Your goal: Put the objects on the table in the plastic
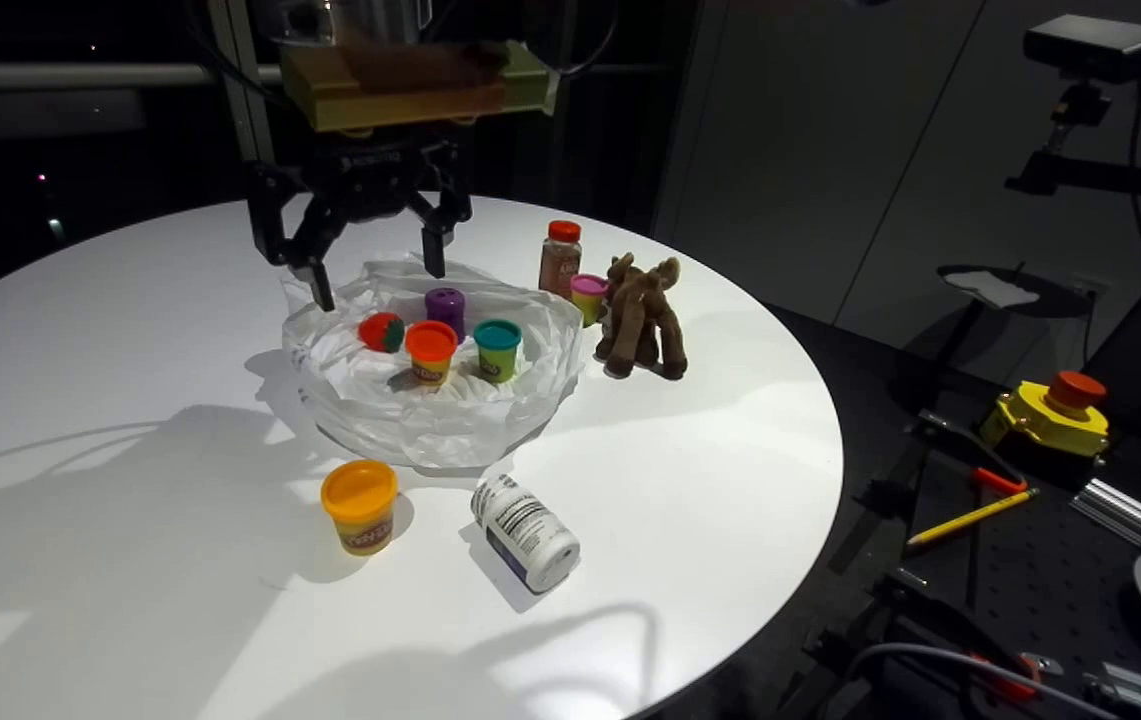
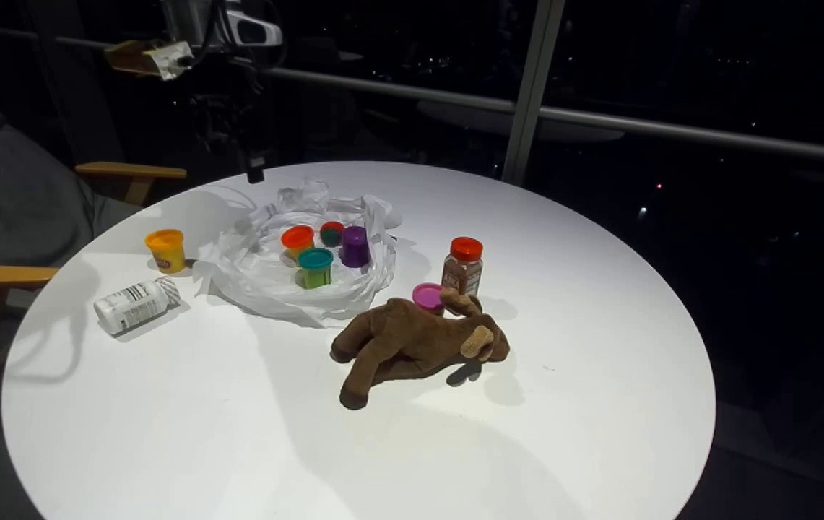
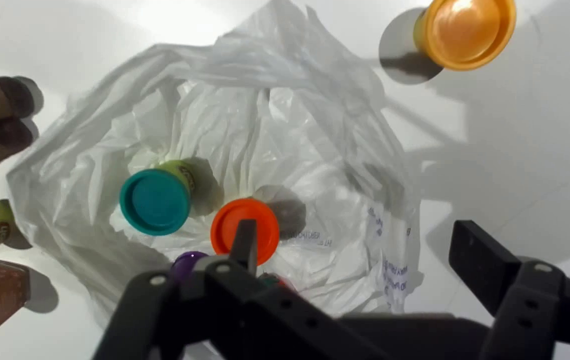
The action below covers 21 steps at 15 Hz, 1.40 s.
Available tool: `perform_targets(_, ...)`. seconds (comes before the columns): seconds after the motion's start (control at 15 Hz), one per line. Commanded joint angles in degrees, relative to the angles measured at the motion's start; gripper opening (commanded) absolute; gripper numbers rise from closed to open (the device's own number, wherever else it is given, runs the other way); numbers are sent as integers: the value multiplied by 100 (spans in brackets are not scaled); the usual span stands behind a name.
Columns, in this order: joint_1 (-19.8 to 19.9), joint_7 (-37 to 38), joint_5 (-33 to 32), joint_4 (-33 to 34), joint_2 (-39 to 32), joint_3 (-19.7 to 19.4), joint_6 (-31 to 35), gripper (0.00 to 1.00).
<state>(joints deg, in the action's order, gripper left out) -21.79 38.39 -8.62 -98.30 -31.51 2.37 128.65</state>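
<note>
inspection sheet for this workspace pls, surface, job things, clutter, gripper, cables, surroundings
Surface: white round tabletop, partly shadowed.
Job's things, bagged: red-and-green strawberry-shaped toy, purple tapered item, red-lidded yellow tub and teal-lidded green tub, in the open white crinkled plastic bag.
Job's things, outside: orange-lidded yellow tub, upright; white cylindrical bottle, on its side; clear red-lidded jar; pink-lidded yellow tub; brown plush moose.
Clutter: yellow pencil on a black perforated board, off the tabletop.
Gripper: black two-fingered gripper open, raised, holding nothing.
Cables: grey cable curving beside the tabletop.
Surroundings: yellow box with red button; grey chair with wooden armrests.
</note>
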Motion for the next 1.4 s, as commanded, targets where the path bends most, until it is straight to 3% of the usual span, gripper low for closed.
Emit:
perform_targets(0.0,-40,36,200,-789,750,219,-349,100)
perform_targets(0.13,8,-181,388,-1050,904,454,-521,100)
perform_targets(0.47,40,-704,853,-1388,697,825,-192,100)
perform_targets(1.33,67,-1443,1280,-1057,-371,808,1409,100)
